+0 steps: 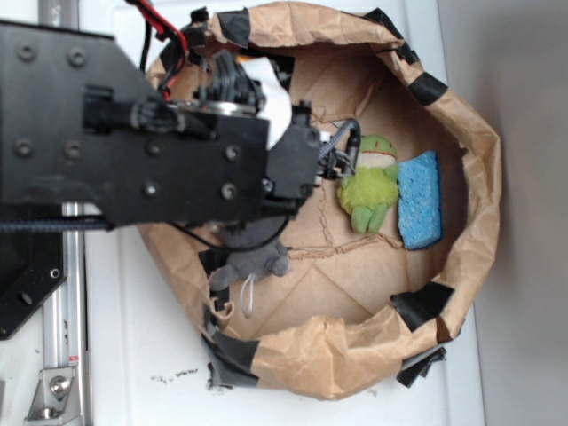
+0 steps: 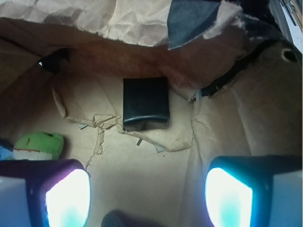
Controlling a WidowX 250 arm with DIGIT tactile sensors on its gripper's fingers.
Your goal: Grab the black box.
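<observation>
Brown crumpled paper forms a walled nest point(image 1: 461, 257) in the exterior view, patched at the rim with black tape strips point(image 1: 424, 306); inside it a green plush toy point(image 1: 368, 182) lies just beside a blue sponge point(image 1: 420, 200), and a grey plush toy point(image 1: 253, 262) sits partly under the black arm point(image 1: 133, 133); the gripper point(image 1: 342, 155) hangs over the nest floor next to the green toy, and the black box cannot be made out from here; in the wrist view the black box point(image 2: 146, 103) lies flat on the paper floor near the far wall, ahead of the gripper and between its two fingers' lines, well apart from both; its slightly longer axis runs away from the camera, its near short edge facing the gripper; the fingers point(image 2: 66, 196) stand wide apart with nothing between them; the green toy shows at lower left.
</observation>
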